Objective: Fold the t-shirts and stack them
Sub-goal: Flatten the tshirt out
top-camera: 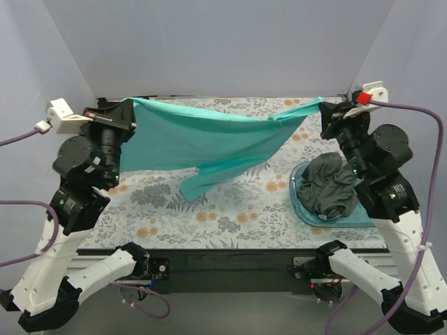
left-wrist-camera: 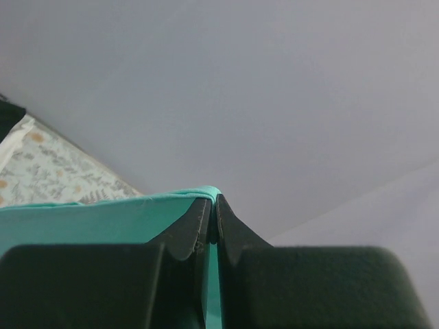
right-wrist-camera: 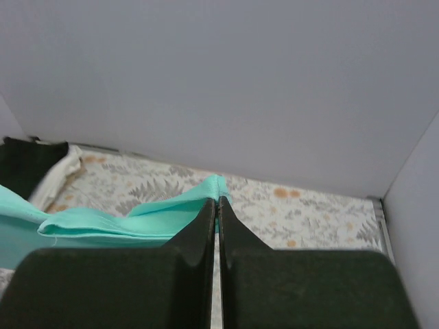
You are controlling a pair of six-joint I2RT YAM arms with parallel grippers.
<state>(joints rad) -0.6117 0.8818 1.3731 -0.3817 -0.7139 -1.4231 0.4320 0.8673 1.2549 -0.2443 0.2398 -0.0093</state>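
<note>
A teal t-shirt [top-camera: 209, 143] hangs stretched in the air above the table between my two grippers, its lower edge drooping toward the middle. My left gripper [top-camera: 129, 112] is shut on its left corner; the left wrist view shows the jaws [left-wrist-camera: 214, 205] pinched on the teal cloth [left-wrist-camera: 82, 219]. My right gripper [top-camera: 323, 110] is shut on its right corner; the right wrist view shows the jaws [right-wrist-camera: 218, 204] closed on the teal cloth [right-wrist-camera: 123, 223]. A dark grey t-shirt [top-camera: 328, 185] lies crumpled in the tray at the right. The black and white shirts are not clearly in view.
A translucent blue plastic tray [top-camera: 300, 206] sits at the right of the table. The floral tablecloth [top-camera: 230, 216] covers the table. Grey walls enclose the back and both sides. Something dark and white lies at the far left in the right wrist view [right-wrist-camera: 41, 171].
</note>
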